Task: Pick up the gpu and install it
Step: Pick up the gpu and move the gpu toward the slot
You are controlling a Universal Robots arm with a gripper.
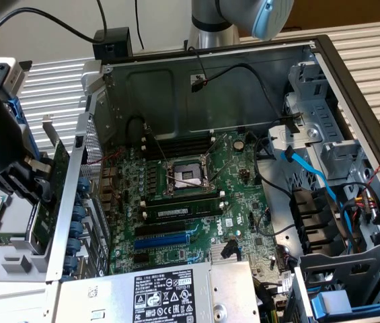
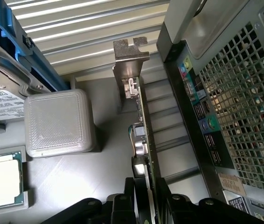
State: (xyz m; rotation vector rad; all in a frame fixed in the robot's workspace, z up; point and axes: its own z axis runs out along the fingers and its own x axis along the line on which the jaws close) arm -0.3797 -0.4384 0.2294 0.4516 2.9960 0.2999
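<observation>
Gpu (image 2: 140,140) edge-on in the closed grip of the end effector (image 2: 143,189), beside the computer case (image 2: 244,93)

The gpu (image 1: 50,202) stands outside the case (image 1: 176,87) — seemingly just beside — exterior view's left.
</observation>
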